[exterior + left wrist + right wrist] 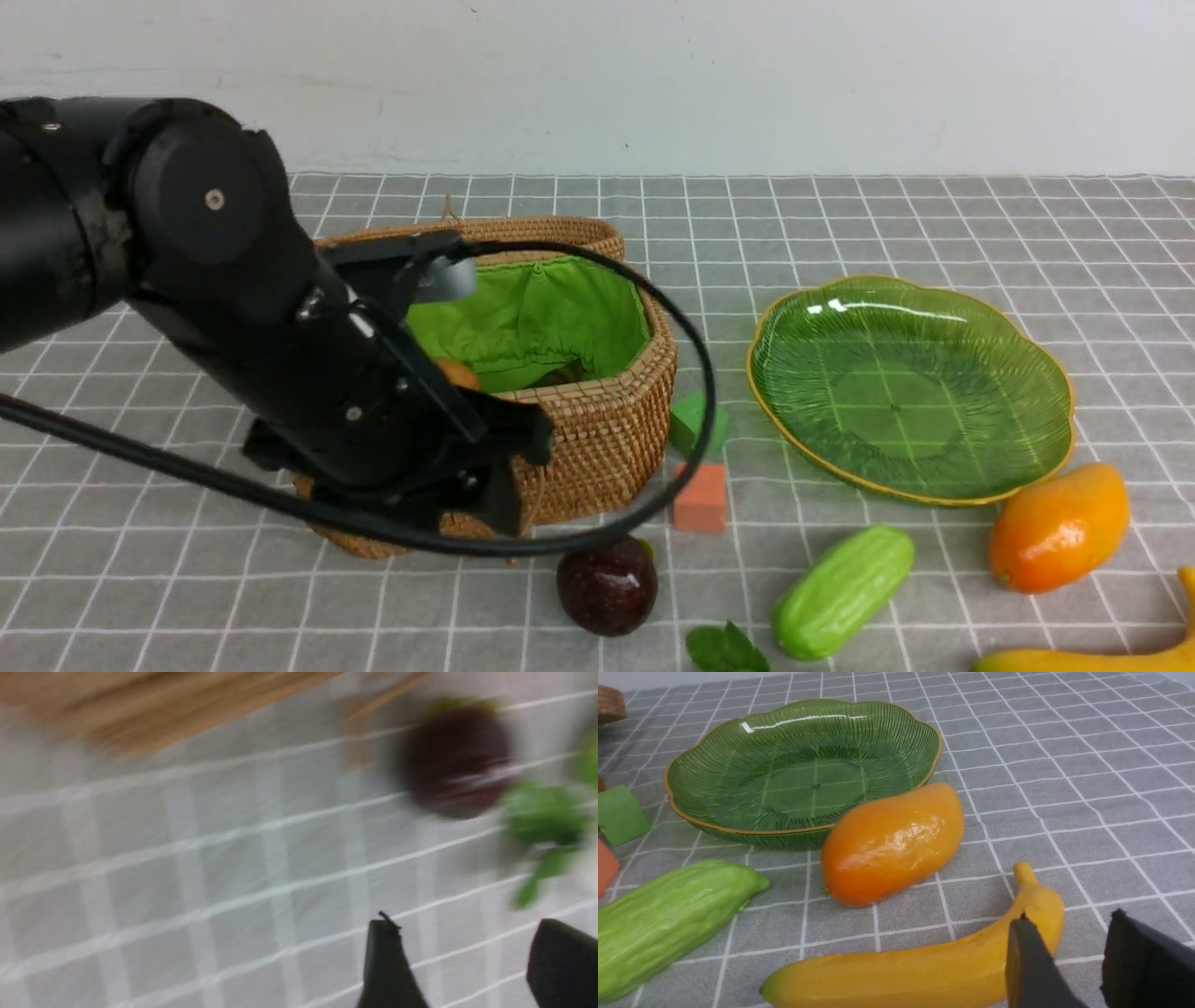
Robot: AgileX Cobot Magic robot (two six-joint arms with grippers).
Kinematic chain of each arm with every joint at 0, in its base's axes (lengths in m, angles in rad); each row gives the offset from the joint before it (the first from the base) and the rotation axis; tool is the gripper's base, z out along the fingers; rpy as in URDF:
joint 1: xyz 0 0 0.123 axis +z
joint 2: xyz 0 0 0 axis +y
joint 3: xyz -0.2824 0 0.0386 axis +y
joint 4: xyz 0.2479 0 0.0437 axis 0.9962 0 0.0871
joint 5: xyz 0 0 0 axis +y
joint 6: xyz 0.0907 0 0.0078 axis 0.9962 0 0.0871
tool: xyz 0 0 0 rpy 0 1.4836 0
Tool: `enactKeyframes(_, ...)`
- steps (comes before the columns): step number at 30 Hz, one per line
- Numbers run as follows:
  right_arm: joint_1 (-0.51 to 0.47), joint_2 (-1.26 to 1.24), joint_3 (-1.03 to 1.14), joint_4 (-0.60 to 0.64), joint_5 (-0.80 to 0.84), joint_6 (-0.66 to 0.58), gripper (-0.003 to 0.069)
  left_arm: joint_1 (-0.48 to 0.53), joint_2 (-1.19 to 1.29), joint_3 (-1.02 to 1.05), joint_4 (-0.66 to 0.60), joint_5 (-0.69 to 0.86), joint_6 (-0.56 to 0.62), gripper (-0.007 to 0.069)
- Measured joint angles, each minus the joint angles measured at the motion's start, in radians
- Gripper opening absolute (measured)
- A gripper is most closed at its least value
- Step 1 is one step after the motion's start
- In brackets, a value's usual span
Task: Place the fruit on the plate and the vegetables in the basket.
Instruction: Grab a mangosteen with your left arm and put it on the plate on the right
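Nearest the robot, the banana point(924, 970) lies on the cloth, well to the near side of the plate point(910, 387). The right gripper point(1069, 924) hangs by its stem end, jaws narrowly parted and empty. Also nearer than the plate and off to its left are the leafy sprig point(726, 649), the purple ball point(607, 583) and the cucumber point(840, 590). The left gripper point(467, 933) is above bare cloth beside the ball, its fingers apart with nothing between them. The mango point(1060, 527) rests just beside the plate's near rim. The plate itself holds nothing, so no fruit is placed yet. Farther left, the basket point(607, 439) already holds the orange bulb point(457, 373). My judgement: only the vegetables are started, and most sorting remains.
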Motion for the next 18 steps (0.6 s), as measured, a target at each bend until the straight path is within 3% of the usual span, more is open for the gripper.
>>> enactKeyframes(3, 0.0, 0.0, 0.0, 0.0, 0.0, 0.0, 0.0242, -0.097, 0.021, -0.001, -0.056, -0.094, 0.093, 0.0523)
enactKeyframes(7, 0.0, 0.0, 0.0, 0.0, 0.0, 0.0, 0.0242, -0.195, 0.092, -0.003, -0.041, -0.209, 0.143, 0.0648)
enactKeyframes(18, 0.0, 0.0, 0.0, 0.0, 0.0, 0.0, 0.0242, -0.206, 0.262, -0.085, 0.16, -0.219, 0.028, 0.0662)
